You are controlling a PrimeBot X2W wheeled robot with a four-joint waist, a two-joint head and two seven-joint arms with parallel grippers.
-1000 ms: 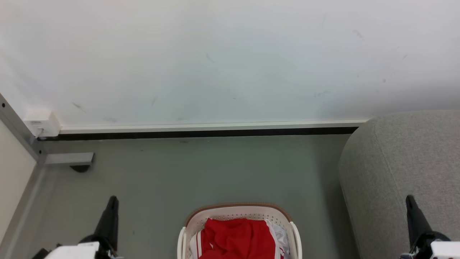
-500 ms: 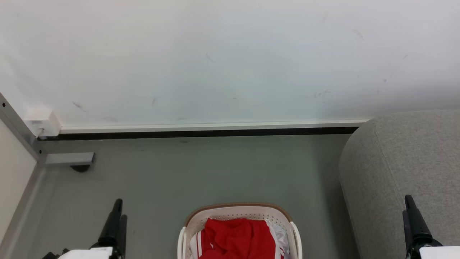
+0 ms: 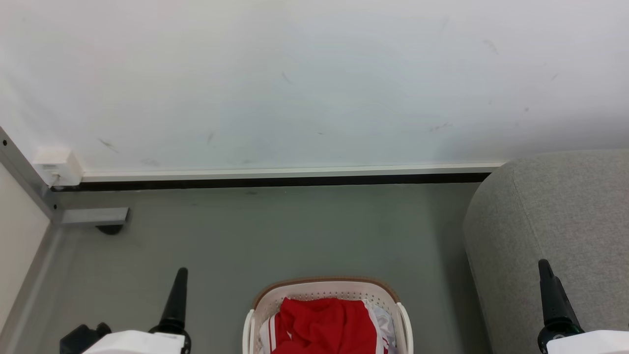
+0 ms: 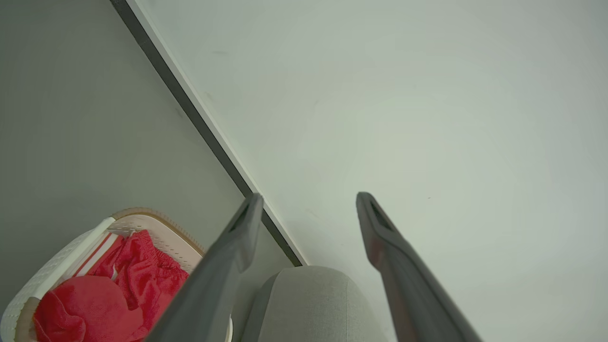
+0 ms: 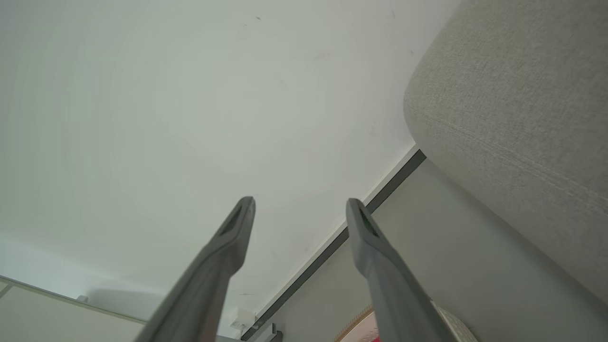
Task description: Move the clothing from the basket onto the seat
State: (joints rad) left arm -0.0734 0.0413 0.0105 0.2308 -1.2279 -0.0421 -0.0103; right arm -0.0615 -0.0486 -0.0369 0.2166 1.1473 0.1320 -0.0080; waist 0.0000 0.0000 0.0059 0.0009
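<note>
The white basket [image 3: 262,303] with its brown rim stands on the grey floor at the bottom centre of the head view, holding crumpled red clothing [image 3: 322,327] with white stripes. In the left wrist view the basket [image 4: 61,263] and the clothing [image 4: 137,280] lie at the lower left. The grey sofa [image 3: 560,216] rises at the right, its rounded end [image 4: 308,299] between the left fingers' bases. My left gripper [image 3: 178,295] is left of the basket, open [image 4: 308,202] and empty. Over the sofa's side my right gripper [image 3: 548,285] is open [image 5: 299,204], holding nothing.
A white wall [image 3: 295,83] with a dark skirting strip [image 3: 275,182] closes the far side. A metal post foot [image 3: 93,216] and a small white box [image 3: 56,167] sit at the far left corner. Grey floor [image 3: 295,231] stretches between wall and basket.
Both grippers have shifted inward toward the basket, the left one to the right and the right one slightly left. Basket, clothing and sofa have stayed put.
</note>
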